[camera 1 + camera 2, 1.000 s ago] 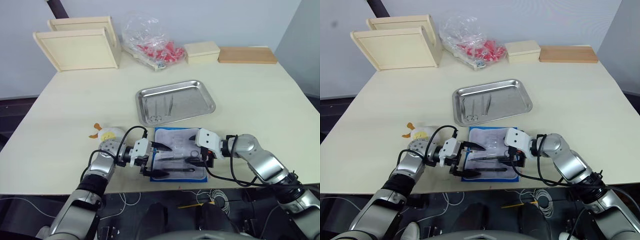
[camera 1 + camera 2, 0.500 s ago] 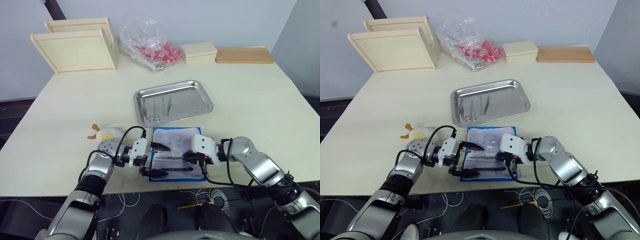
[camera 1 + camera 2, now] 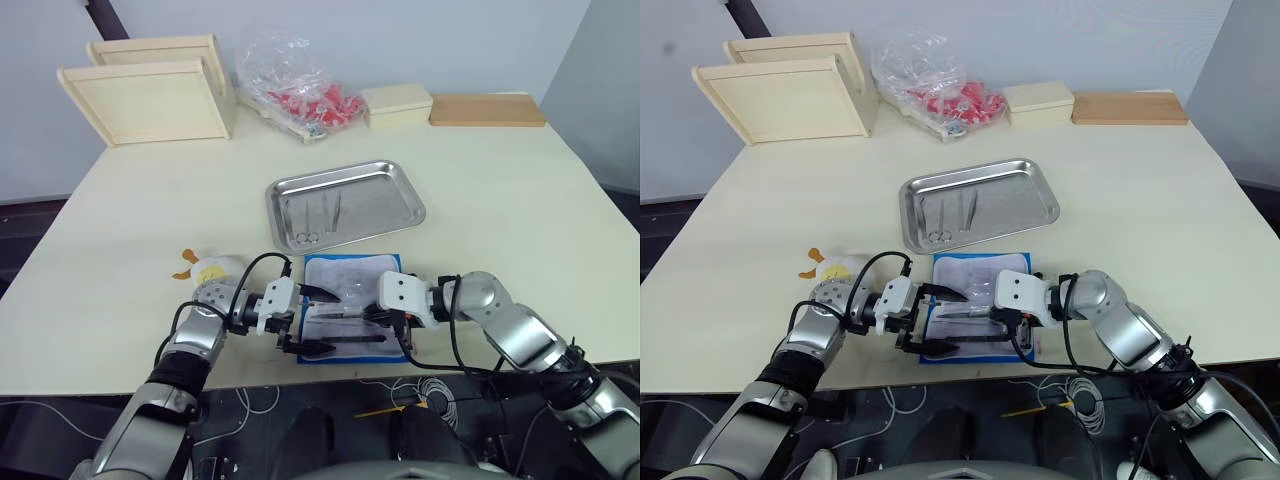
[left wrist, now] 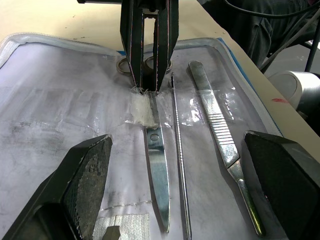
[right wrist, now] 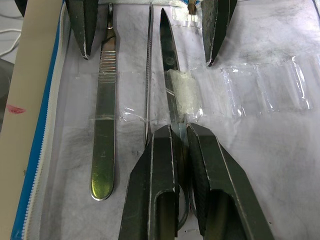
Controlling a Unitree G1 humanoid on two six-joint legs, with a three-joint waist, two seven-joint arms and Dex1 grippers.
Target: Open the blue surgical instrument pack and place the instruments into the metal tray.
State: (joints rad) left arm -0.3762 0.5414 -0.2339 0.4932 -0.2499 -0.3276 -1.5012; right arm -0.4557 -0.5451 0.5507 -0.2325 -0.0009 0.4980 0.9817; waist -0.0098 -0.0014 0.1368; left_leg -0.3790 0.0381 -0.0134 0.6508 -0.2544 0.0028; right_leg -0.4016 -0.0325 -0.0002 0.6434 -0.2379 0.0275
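The blue surgical instrument pack point(image 3: 352, 318) lies open at the table's near edge. The right gripper point(image 5: 180, 131) is closed on the scissors point(image 4: 156, 170) at the handle end. The left gripper point(image 3: 314, 320) rests opposite, fingers spread wide over the lining. Beyond, the metal tray point(image 3: 390, 200) holds several instruments point(image 3: 318, 218).

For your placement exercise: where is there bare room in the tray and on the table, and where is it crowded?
The tray is bare on its right half; instruments lie at its left. The table is bare right of the tray. Crowded: the pack, with both end effectors, left and right, over it.
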